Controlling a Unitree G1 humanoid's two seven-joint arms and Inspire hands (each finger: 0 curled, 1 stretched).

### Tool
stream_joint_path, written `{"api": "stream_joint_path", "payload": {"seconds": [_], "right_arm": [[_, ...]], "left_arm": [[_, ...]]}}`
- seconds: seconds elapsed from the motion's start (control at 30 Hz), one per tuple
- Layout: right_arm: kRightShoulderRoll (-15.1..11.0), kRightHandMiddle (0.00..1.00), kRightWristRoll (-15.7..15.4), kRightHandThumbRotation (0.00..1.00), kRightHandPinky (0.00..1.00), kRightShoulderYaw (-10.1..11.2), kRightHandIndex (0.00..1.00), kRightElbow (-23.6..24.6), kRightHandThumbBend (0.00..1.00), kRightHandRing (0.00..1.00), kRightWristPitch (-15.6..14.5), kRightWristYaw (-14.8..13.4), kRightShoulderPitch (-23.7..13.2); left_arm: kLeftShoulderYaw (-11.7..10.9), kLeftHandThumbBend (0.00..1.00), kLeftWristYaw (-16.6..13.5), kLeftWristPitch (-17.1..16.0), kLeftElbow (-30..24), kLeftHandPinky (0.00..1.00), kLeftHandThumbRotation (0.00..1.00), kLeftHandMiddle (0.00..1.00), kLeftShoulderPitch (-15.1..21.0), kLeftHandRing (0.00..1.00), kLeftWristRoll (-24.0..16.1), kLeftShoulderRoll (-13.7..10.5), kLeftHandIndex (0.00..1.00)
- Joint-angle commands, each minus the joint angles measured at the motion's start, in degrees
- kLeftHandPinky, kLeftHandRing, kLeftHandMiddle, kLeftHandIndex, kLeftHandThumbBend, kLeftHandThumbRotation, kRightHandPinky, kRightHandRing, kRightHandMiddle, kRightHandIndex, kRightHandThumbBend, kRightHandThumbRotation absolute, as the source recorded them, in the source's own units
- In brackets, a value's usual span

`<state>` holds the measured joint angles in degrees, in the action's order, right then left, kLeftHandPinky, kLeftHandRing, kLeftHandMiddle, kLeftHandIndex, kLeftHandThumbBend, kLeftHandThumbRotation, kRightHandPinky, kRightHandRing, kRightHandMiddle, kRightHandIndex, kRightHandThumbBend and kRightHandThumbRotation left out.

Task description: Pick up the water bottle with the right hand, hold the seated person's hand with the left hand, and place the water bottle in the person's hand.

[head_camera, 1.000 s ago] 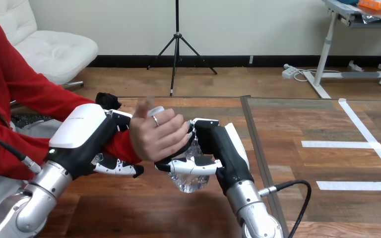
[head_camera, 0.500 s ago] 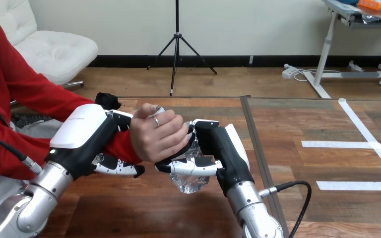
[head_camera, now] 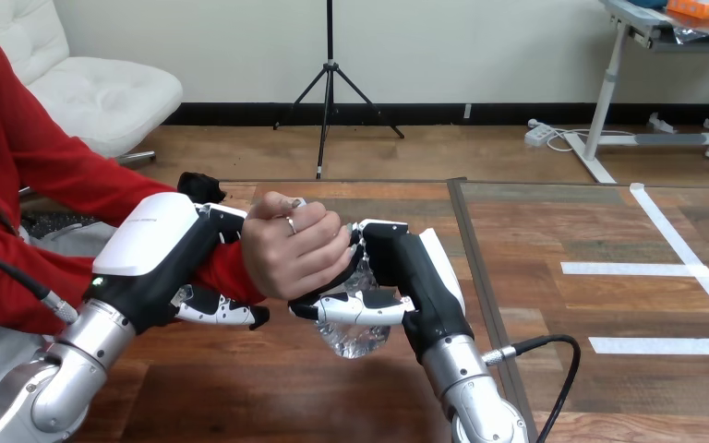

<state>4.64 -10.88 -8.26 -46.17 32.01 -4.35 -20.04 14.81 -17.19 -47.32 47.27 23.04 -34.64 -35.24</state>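
Plainly the handover, centre frame: left hand [head_camera: 162,254] curls round the person's wrist [head_camera: 228,270]; right hand [head_camera: 408,277] and person's hand [head_camera: 295,254] both clamp the water bottle [head_camera: 351,339]. Next, right fingers [head_camera: 358,309] should loosen.

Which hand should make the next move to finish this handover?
Right. The right hand grips the water bottle, and the person's hand is closed round its top, so releasing there would likely finish the handover. The left hand is curled round the person's wrist, steadying it.

The water bottle [head_camera: 352,339] is mostly hidden — behind the person's hand [head_camera: 294,251].
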Motion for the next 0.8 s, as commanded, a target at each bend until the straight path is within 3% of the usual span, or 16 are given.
{"api": "stream_joint_path", "payload": {"seconds": [0.0,0.43,0.77], "right_arm": [[1.36,0.24,1.70,0.00,0.12,1.10,0.26,4.45,0.77,0.18,0.49,-0.82,-1.43],[1.05,0.23,1.77,0.00,0.11,1.41,0.26,4.09,0.77,0.17,0.43,-1.01,-1.78],[1.20,0.27,2.55,0.01,0.15,1.81,0.31,3.79,0.84,0.21,-0.11,-0.69,-1.98]], "left_arm": [[-0.52,0.79,-1.55,-1.55,-0.63,0.25,0.03,0.40,4.63,0.32,-0.11,0.73,0.41],[-0.29,0.79,-2.11,-1.78,0.32,0.25,0.04,0.40,5.13,0.32,-0.47,0.84,0.41],[-0.28,0.79,-2.70,-2.02,0.63,0.30,0.08,0.44,5.24,0.36,-0.88,0.76,0.45]]}}
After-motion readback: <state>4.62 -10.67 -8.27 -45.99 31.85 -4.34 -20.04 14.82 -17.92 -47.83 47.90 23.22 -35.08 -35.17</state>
